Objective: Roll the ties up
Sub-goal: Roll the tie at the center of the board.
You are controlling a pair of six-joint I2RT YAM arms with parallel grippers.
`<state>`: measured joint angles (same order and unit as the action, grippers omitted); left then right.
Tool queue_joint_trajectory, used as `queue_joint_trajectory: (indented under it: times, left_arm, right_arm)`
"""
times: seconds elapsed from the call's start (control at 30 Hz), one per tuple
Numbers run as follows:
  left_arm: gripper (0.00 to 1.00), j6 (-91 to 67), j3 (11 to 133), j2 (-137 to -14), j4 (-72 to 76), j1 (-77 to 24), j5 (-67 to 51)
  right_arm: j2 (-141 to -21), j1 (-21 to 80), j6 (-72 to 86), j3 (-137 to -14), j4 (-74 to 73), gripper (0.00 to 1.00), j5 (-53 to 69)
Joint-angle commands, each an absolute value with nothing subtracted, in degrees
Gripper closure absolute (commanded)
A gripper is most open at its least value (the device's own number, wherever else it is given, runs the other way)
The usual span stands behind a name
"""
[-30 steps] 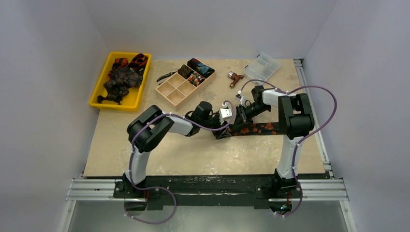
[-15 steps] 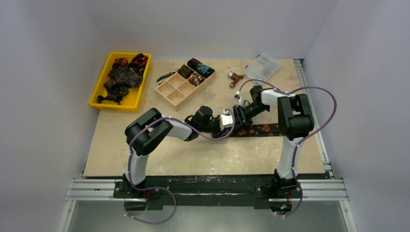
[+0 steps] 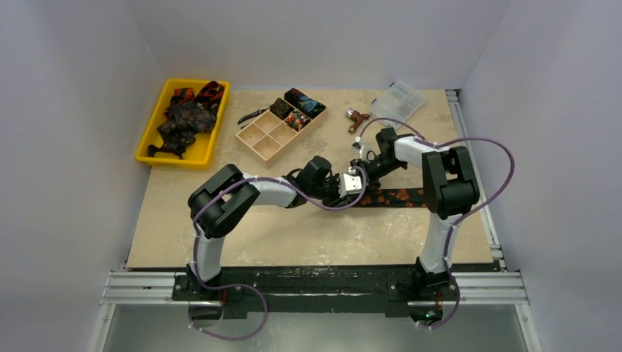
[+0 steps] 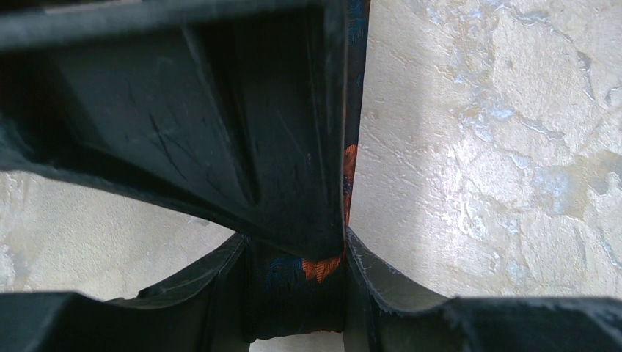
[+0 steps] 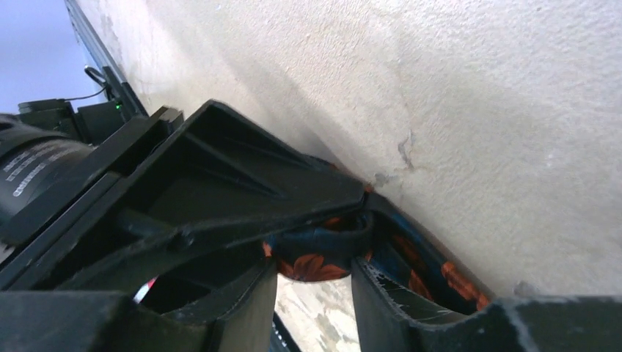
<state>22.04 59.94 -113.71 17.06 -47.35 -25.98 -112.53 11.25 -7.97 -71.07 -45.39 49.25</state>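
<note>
One dark tie with orange blotches (image 3: 400,196) lies flat across the right middle of the table, its left end wound into a small roll (image 4: 297,293). My left gripper (image 4: 295,271) is shut on that roll, which touches both fingers. My right gripper (image 5: 317,273) comes in from the far side with its jaws open. The roll (image 5: 323,257) sits at its tips and bare table shows between its fingers. One right finger (image 4: 220,132) lies over the roll in the left wrist view. From above, the left gripper (image 3: 350,193) and the right gripper (image 3: 367,180) meet at the tie's left end.
A yellow bin (image 3: 147,143) at the far left holds a heap of more ties (image 3: 183,117). A tan divided box (image 3: 268,136) holds rolled ties (image 3: 297,117) in its far compartments. Pliers (image 3: 253,115), a reddish tool (image 3: 357,117) and a clear plastic case (image 3: 397,101) lie along the back.
The left gripper has closed onto the rolled end. The right gripper has opened its jaws and drawn back a little.
</note>
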Motion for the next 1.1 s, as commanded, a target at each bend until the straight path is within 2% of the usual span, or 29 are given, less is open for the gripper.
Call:
queue_joint_trajectory:
  times: [0.0,0.07,0.13,0.17,0.27,0.43,0.7,1.07]
  left_arm:
    - [0.67,26.19,59.72,-116.25,4.19,-47.92,-20.56]
    - [0.66,26.45,60.21,-116.36,3.30,-47.96,-20.48]
    - [0.62,26.03,60.78,-116.25,2.34,-47.91,-20.89]
    - [0.59,25.62,60.69,-115.97,2.48,-47.80,-21.69]
    - [0.47,23.91,59.51,-115.04,5.26,-47.29,-25.39]
    - [0.40,18.77,56.49,-114.27,16.57,-46.08,-31.26]
    - [0.37,12.50,56.67,-117.03,31.40,-45.97,-36.53]
    - [0.38,15.80,57.69,-121.41,37.22,-46.89,-36.36]
  right_arm:
    - [-114.96,11.76,-5.86,-72.93,-43.45,0.62,49.22]
    - [-116.19,11.69,-6.13,-73.19,-43.33,0.71,48.90]
    - [-116.96,11.65,-6.48,-72.83,-43.31,0.93,47.92]
    - [-117.18,11.50,-6.82,-72.45,-43.37,1.00,47.05]
    - [-117.62,10.42,-8.49,-71.24,-44.51,1.00,44.08]
    - [-117.75,8.43,-10.56,-69.03,-44.00,1.00,38.06]
    - [-119.12,7.96,-10.12,-68.58,-43.11,1.00,31.83]
    - [-124.32,10.13,-13.57,-73.11,-48.20,1.00,31.26]
